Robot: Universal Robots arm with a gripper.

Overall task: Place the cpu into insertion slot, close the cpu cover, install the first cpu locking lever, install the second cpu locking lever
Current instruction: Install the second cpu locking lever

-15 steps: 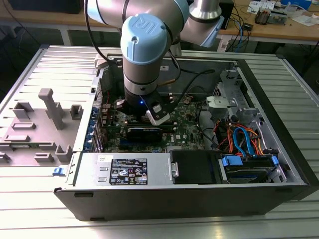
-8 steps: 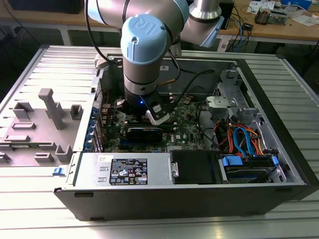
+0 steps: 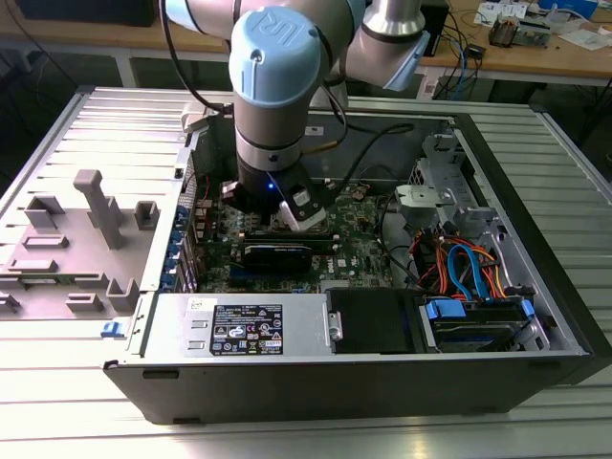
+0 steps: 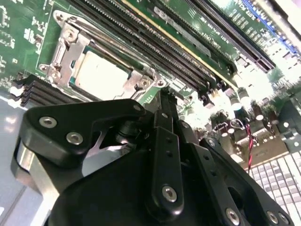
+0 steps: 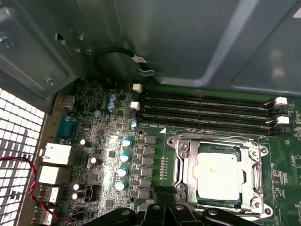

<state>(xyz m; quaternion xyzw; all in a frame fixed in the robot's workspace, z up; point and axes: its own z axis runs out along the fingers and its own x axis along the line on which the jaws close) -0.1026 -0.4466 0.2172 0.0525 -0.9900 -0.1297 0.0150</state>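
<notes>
The open computer case [image 3: 535, 316] lay on the slatted desk [image 3: 86, 411], side panel off so the arm could reach straight down to the green motherboard [image 5: 155, 155] inside. The arm stood low in the case, its pincer [image 5: 167, 207] close over the board at the near edge of the socket. In both wrist views the black linkage of the pincer crowded the foreground; whether its jaws were apart or together I cannot tell, and nothing was seen held in them.

Just ahead of the pincer sat the insertion slot [image 5: 217, 175], with the cpu [image 5: 218, 174] already lying flat in it, dull silver top upward. The cpu cover [image 5: 181, 162] lay down around the chip, its silvery frame showing the chip through its window, which I judged meant placing and closing were done. Whether the thin levers along the frame were latched could not be made out.

Beyond the socket from the pincer ran the long black memory slots [image 5: 207, 110], close enough to hem in any sideways reach. To one side of the pincer stood a cluster of small capacitors [image 5: 123, 157], and farther off the rear port blocks [image 5: 54, 162] with a red and black wire [image 5: 28, 181]. A bundle of orange and blue cables [image 3: 469, 268] lay well apart toward the exterior view's right.
</notes>
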